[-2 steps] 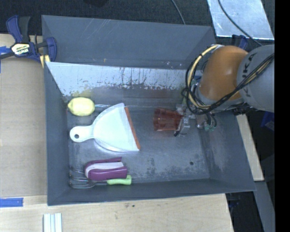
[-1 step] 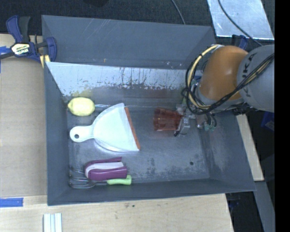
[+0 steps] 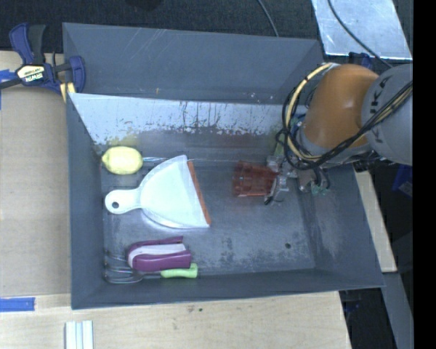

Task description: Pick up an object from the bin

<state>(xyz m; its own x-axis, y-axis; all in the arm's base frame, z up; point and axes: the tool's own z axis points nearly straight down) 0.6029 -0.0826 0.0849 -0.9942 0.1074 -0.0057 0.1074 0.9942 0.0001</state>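
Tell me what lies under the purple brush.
A whisk lies partly under the brush: wire loops stick out at its left, a green handle at its right. The whisk's middle is covered, as is anything else beneath.

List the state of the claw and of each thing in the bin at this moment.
claw, lowered at the dark red block's right end
dark red block, lying flat, right of centre
white dustpan, lying flat, handle pointing left, orange lip to the right
yellow lemon, resting at the back left
purple-and-white thing, lying at the front left
green-handled whisk, lying flat just in front of it
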